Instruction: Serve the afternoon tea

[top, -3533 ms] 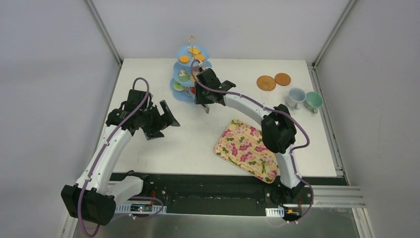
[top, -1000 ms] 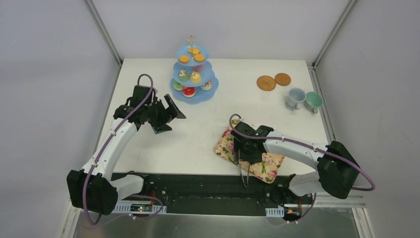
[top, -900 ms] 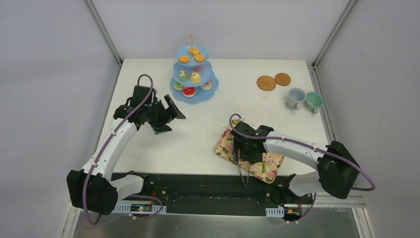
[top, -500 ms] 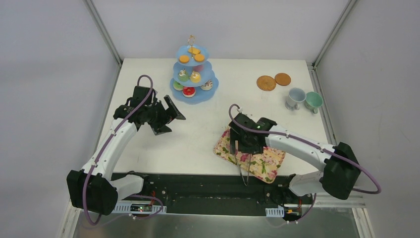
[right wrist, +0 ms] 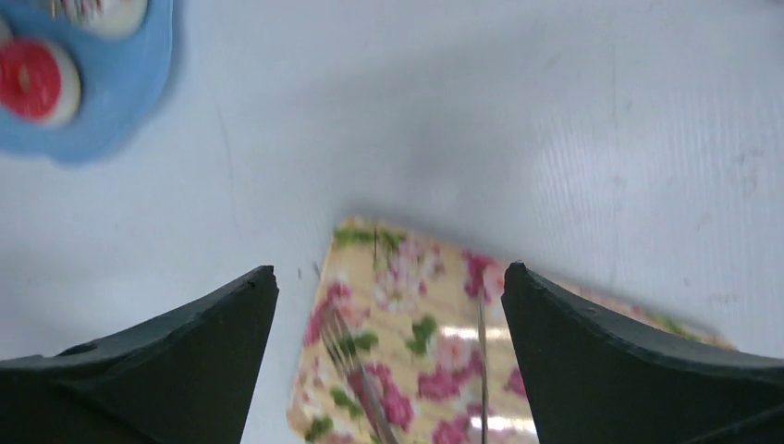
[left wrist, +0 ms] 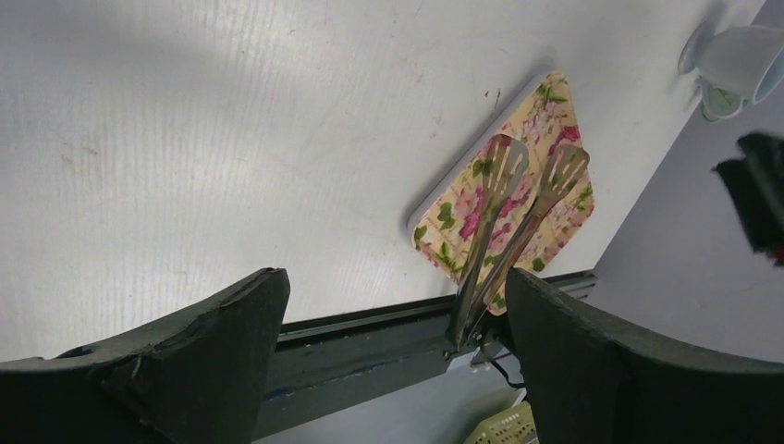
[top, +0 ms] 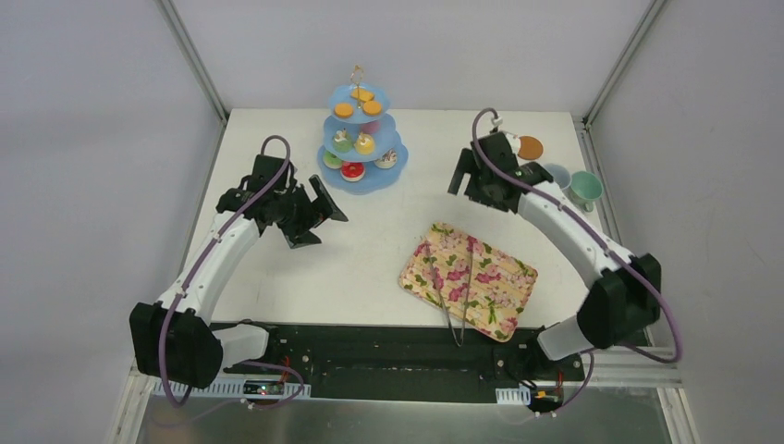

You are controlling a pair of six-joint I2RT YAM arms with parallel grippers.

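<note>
while the sweets (top: 353,170) sit on the blue stand (top: 372,183) beyond the flowered tray (top: 507,279), where tongs (top: 470,268) lie, both stand wide and empty: right pincer (top: 470,188) just past the tray, left pincer (top: 319,222) well left of it. likely next: setting out coasters (top: 530,146), needing a flat pinch.

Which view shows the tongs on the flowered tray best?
Left wrist: both slotted heads and the joined handle end of the tongs show sharply. Top external shows them whole but thin; right wrist catches only blurred tips.

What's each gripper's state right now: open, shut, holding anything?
left gripper: open, holding nothing.
right gripper: open, holding nothing.
</note>
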